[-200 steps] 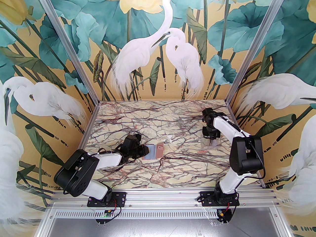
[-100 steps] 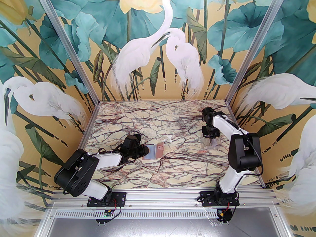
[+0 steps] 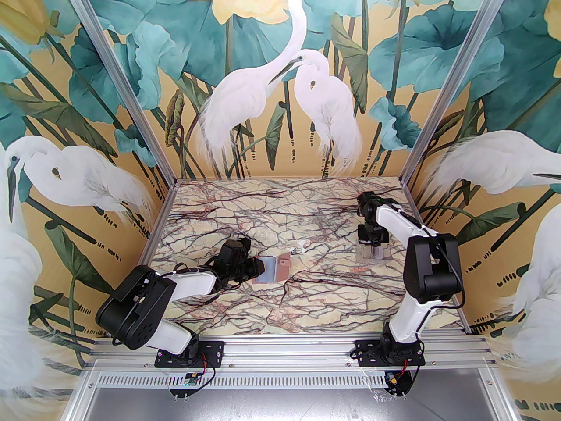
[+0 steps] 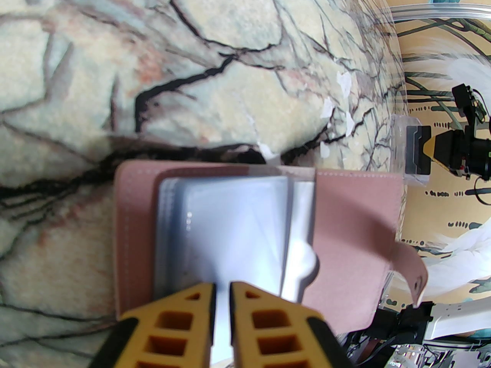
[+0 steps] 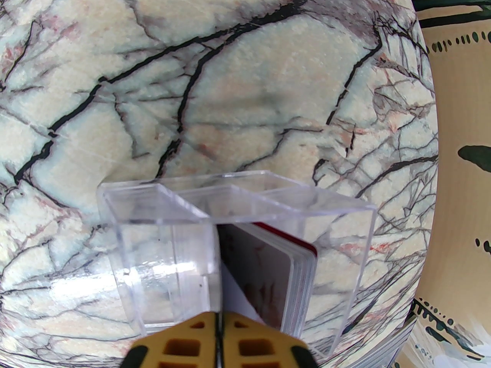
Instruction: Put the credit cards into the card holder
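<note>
Marbled table (image 3: 307, 217) carries an open card holder (image 3: 272, 271) and clear box (image 3: 372, 256)

The left gripper (image 4: 222, 286) pinches the pale inner sleeve of the open card holder (image 4: 345, 224) — marble table (image 4: 230, 71) beneath.

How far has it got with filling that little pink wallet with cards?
Early days. Done: the card holder lies open on the table. In hand: the left gripper pinches its inner sleeve, and the right gripper is shut on what looks like one of the credit cards standing in the clear box. Left: lifting that card out, sliding it in, then the rest of the stack.
</note>
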